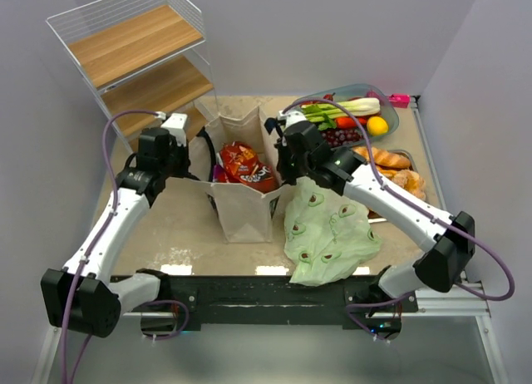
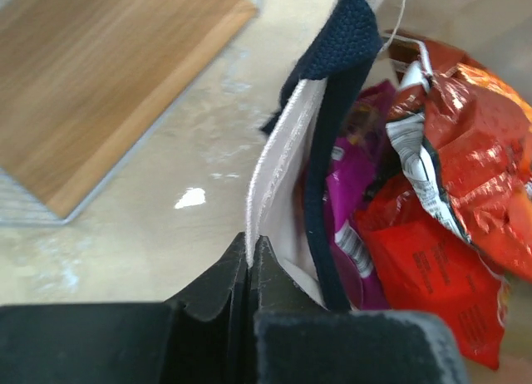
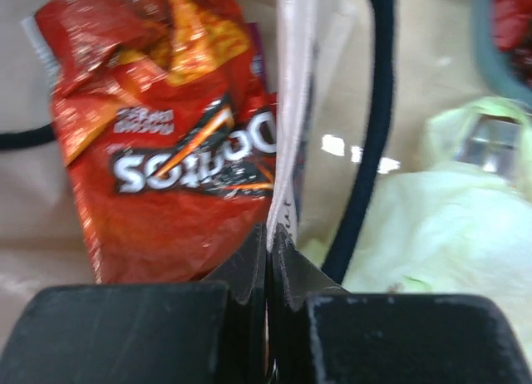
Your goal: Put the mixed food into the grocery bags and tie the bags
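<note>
Nearest, pale-green bag (image 1: 328, 234) slumped flat; beyond, beige canvas tote (image 1: 245, 209) holding red snack packets (image 1: 247, 165), opposite rims pinched tight by left gripper (image 2: 249, 249) and right gripper (image 3: 268, 241), liable to slip free or topple under uneven pulling; farthest, loose produce and bread (image 1: 349, 122) not yet bagged.

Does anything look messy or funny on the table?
The green bag lies crumpled flat beside the tote, not standing open. The red packets in the tote look crinkled. Nothing looks spilled.
</note>
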Tool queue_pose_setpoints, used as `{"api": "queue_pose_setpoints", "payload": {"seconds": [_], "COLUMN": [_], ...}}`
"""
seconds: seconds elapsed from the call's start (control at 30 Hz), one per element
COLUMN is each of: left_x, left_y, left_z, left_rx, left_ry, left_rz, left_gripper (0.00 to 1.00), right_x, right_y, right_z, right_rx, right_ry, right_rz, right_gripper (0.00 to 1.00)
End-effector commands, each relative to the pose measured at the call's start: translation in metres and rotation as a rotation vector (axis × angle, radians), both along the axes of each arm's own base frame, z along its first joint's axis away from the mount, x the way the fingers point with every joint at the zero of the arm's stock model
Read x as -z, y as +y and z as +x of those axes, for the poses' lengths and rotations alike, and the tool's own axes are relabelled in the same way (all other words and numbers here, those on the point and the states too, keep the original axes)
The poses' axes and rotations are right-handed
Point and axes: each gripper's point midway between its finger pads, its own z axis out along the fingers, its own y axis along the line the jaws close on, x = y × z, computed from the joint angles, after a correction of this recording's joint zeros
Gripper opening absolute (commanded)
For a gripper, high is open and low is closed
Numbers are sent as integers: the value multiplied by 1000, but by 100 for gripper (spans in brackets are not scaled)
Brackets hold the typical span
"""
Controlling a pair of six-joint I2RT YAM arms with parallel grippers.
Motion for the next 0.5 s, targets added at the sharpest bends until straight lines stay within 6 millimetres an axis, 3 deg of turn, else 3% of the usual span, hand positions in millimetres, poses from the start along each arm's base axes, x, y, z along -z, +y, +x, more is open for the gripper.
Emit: {"api": "queue_pose_setpoints", "payload": {"seconds": [0.0,0.03,0.07,0.13,0.17,0.23,0.27,0.37,0.43,0.47], "left_x": [-57,-56,-70,-74,-87,-87,-98,-98,-96,-99], "left_y": [57,65,75,89,93,105,110,124,128,128], "left_z": [28,33,38,47,52,60,64,72,75,78], "left_rx": [-180,-206,-250,-279,-293,-319,-340,-368,-371,-373], "left_ry": [-128,-117,-141,-135,-162,-141,-156,-124,-112,-121], "left_rz": [160,193,215,255,256,281,287,317,324,321], "left_gripper": [0,0,0,0,0,0,0,0,0,0], "right_x": [-20,-14,-18,-18,-17,-21,-19,-32,-24,-32], "right_y": [80,91,101,126,139,162,174,206,225,233], "right_z": [-36,-40,-44,-58,-60,-72,-72,-87,-95,-96], "right_rx": [-180,-198,-206,-257,-270,-319,-325,-391,-411,-417], "right_ry": [26,45,49,65,76,85,89,93,103,99], "right_rz": [224,230,255,281,291,323,330,386,390,415], "right_gripper": [0,0,0,0,0,0,0,0,0,0]}}
